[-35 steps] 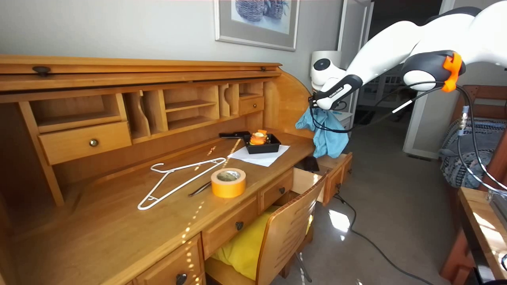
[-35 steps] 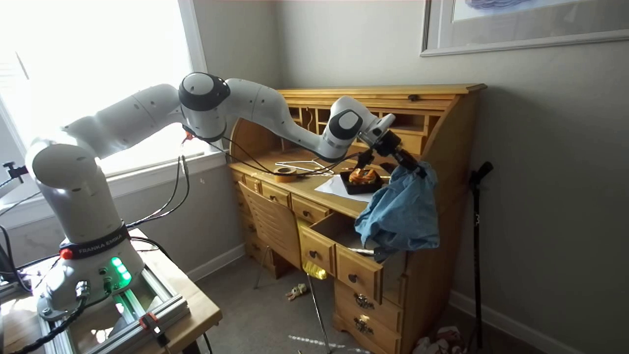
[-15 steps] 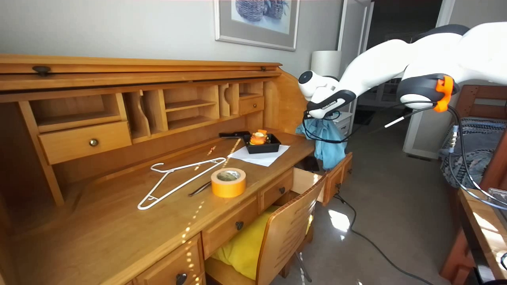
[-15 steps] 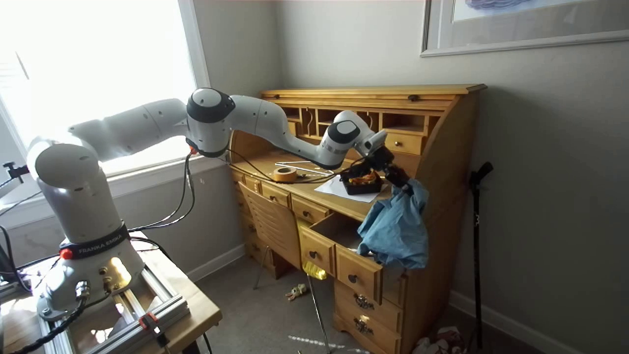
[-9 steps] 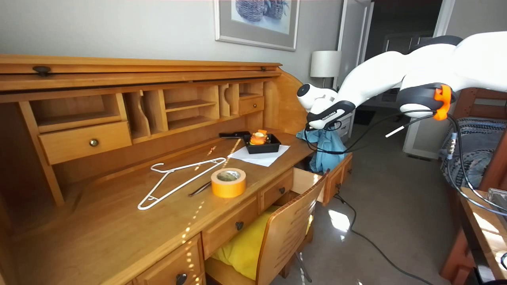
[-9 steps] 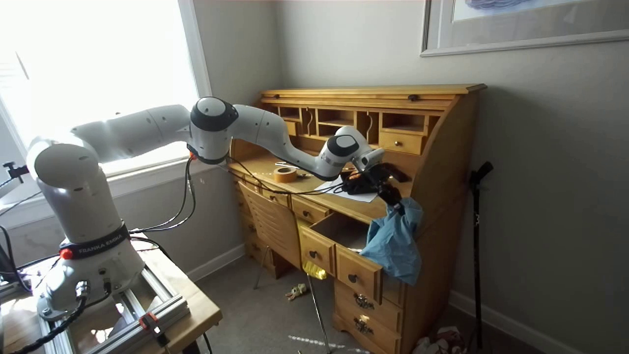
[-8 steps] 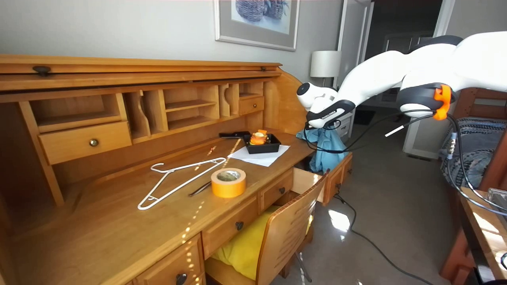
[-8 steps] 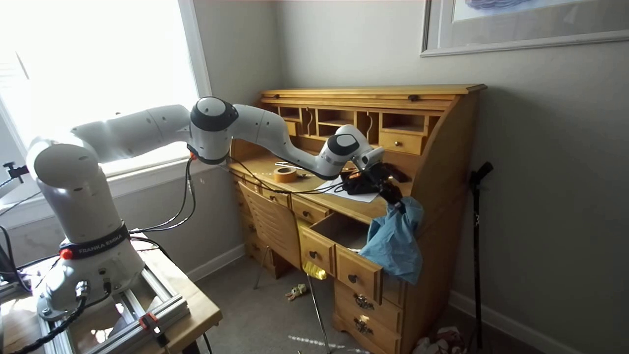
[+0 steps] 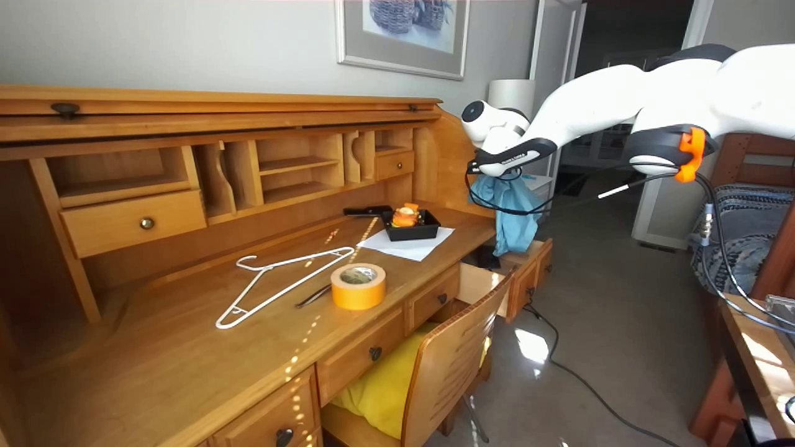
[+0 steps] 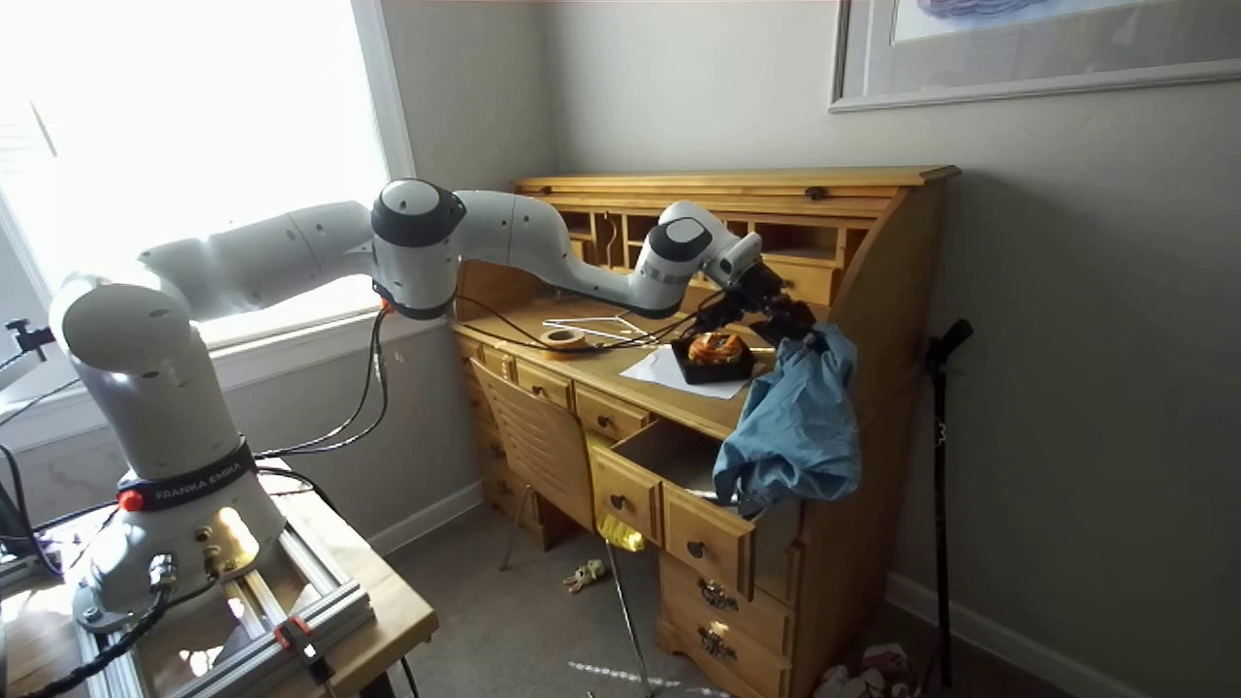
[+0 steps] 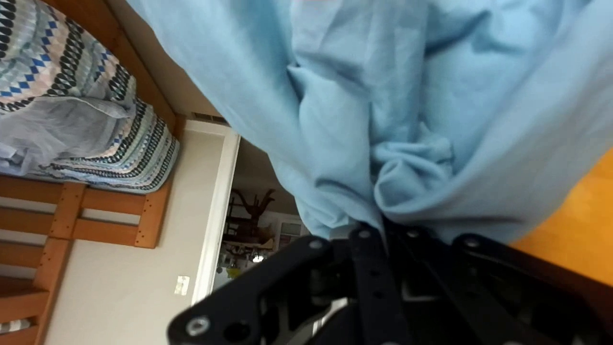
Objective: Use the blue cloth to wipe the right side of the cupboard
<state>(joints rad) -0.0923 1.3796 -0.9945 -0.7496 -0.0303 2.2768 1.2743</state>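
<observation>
The hand [image 11: 383, 232] is clamped on the blue cloth [image 10: 795, 427], its jaws nearly together around the bunched fabric, and the rest hangs down in loose folds. Taking twelve o'clock as the top of the picture, in an exterior view the end panel [image 10: 882, 388] of the roll-top desk [image 10: 737, 176] lies at two o'clock from the cloth; whether the two touch, I cannot tell. The pulled-out drawer [image 10: 708, 543] juts out at seven o'clock, partly hidden by the cloth, an obstacle near its lower edge. A black cane [image 10: 939, 465] stands upright at four o'clock, apart from the cloth, and the chair [image 10: 538, 441] stands close in front of the desk at nine. A small toy [image 10: 585, 575] lies on the floor [image 10: 514, 620] at eight.

On the tabletop [image 9: 155, 360], near the cloth, a black tray [image 9: 415, 234] with an orange item [image 9: 405, 215] in it sits on white paper [image 9: 413, 250]. From the tray, in an exterior view, the tape roll [image 9: 358, 297] is at seven o'clock and the white hanger [image 9: 264, 269] at eight. A black cable [image 9: 518, 213] sags across the front of the cloth. In the wrist view, from the centre, patterned bedding [image 11: 96, 115] shows between nine and ten o'clock and orange-brown wood [image 11: 589, 225] at three.
</observation>
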